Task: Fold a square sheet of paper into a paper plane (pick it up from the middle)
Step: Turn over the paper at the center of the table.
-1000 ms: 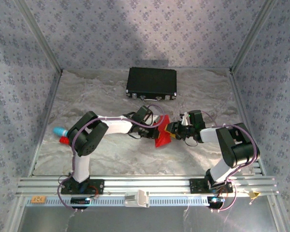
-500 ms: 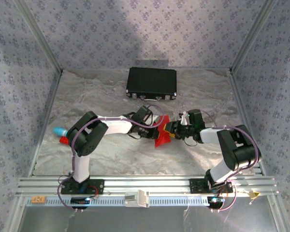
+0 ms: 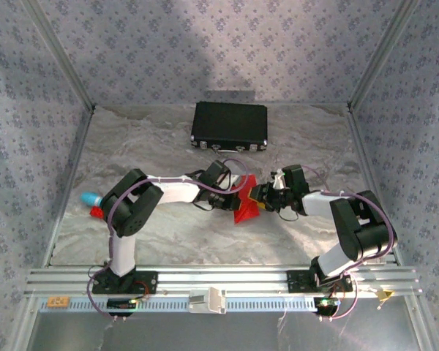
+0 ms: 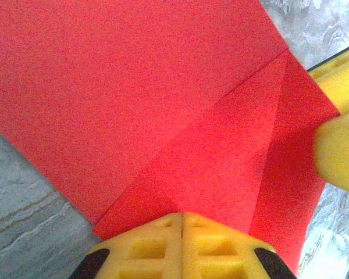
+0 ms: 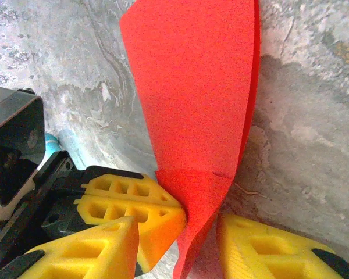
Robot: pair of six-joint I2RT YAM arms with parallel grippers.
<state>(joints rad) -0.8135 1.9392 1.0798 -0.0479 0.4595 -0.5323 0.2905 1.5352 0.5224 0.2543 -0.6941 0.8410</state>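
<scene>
Paper (image 3: 245, 208), red and partly folded, is at mid-worktop (image 3: 168, 234), between the two hands and nearer than the black case (image 3: 230, 124). The left hand (image 4: 181, 218) is clamped tight on a creased part. The right hand (image 5: 177, 224) has its fingers apart, astride the sheet's edge.
</scene>
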